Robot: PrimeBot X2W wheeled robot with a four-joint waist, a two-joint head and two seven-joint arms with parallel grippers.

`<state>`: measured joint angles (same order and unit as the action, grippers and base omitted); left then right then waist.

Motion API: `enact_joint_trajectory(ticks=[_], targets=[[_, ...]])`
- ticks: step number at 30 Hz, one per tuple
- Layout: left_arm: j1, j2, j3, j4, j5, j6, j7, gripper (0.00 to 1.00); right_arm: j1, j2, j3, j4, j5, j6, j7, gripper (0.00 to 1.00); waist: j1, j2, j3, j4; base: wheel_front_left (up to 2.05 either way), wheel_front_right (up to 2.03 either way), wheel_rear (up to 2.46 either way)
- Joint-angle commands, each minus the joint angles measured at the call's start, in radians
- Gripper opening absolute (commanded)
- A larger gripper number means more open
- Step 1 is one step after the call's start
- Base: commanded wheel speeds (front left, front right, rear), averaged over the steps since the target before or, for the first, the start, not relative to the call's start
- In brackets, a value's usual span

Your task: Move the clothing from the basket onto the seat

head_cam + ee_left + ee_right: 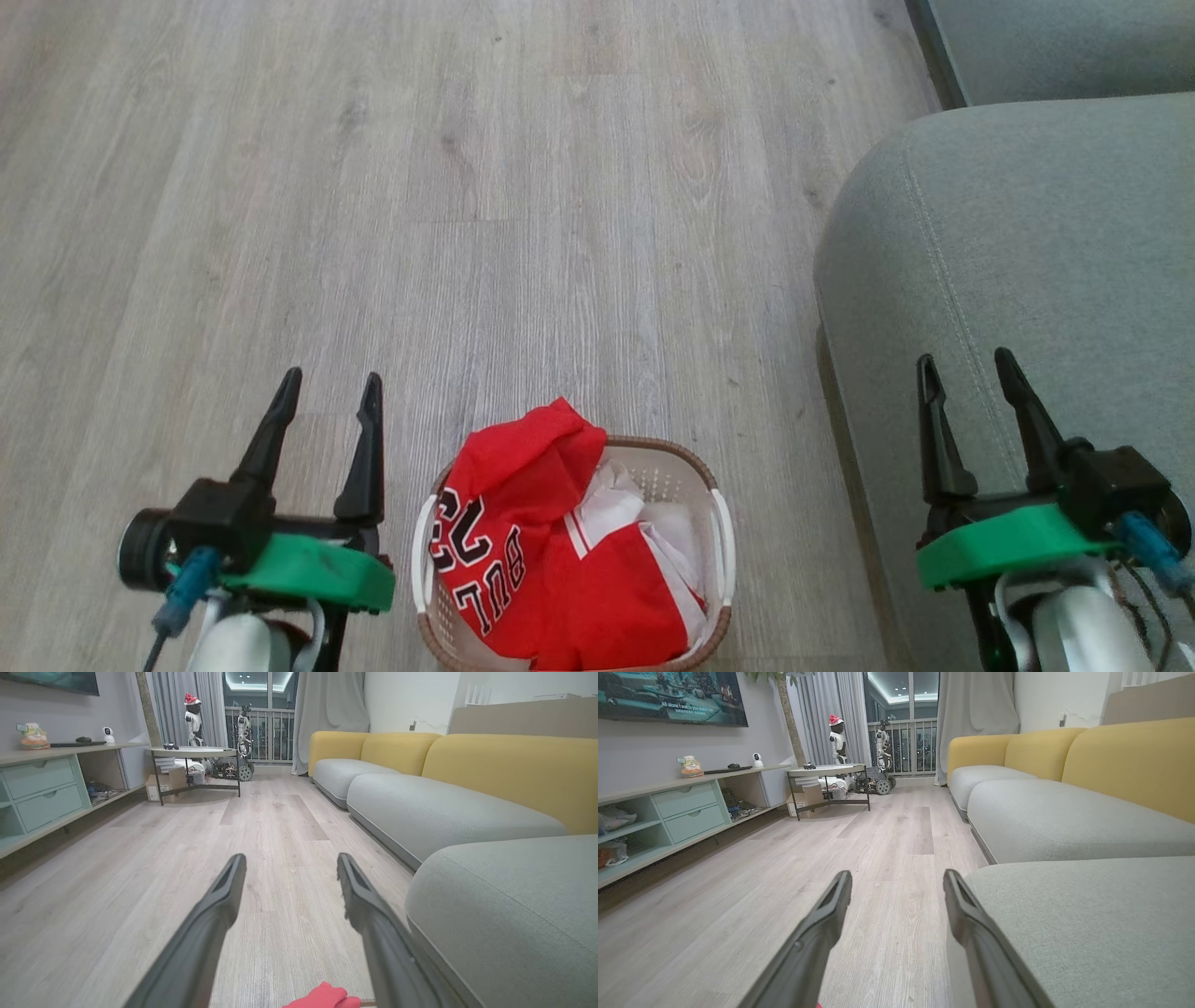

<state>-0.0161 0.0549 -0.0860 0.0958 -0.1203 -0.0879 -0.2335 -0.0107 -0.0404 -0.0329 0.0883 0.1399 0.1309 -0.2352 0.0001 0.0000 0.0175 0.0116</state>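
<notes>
1. On the pale wood floor, between the two arms, the basket stands near the seat, with a strip of floor between them.
2. The clothing lies heaped inside the basket. The red jersey with black lettering spills over the left rim.
3. The left gripper hovers over the floor left of the basket, fingers spread, holding nothing.
4. The right gripper hangs above the seat's rounded edge, fingers likewise apart and empty.
</notes>
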Motion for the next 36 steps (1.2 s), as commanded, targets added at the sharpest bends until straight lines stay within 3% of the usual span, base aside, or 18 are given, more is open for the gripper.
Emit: enact_joint_trajectory(ticks=[1, 36], targets=[[-0.054, 0.014, 0.024, -0.047, 0.044, 0.004, -0.021, 1.0, -0.055, -0.01, 0.024, -0.046, -0.041, 0.0, -0.019, 1.0, -0.0001, 0.0, 0.001, 0.0, 0.0, 0.0, 0.0], [-0.055, 0.005, 0.027, -0.023, 0.049, -0.005, -0.028, 1.0, -0.069, -0.01, 0.034, -0.046, -0.053, 0.0, -0.027, 1.0, -0.0001, 0.0, 0.021, -0.04, 0.0, 0.0, 0.0]])
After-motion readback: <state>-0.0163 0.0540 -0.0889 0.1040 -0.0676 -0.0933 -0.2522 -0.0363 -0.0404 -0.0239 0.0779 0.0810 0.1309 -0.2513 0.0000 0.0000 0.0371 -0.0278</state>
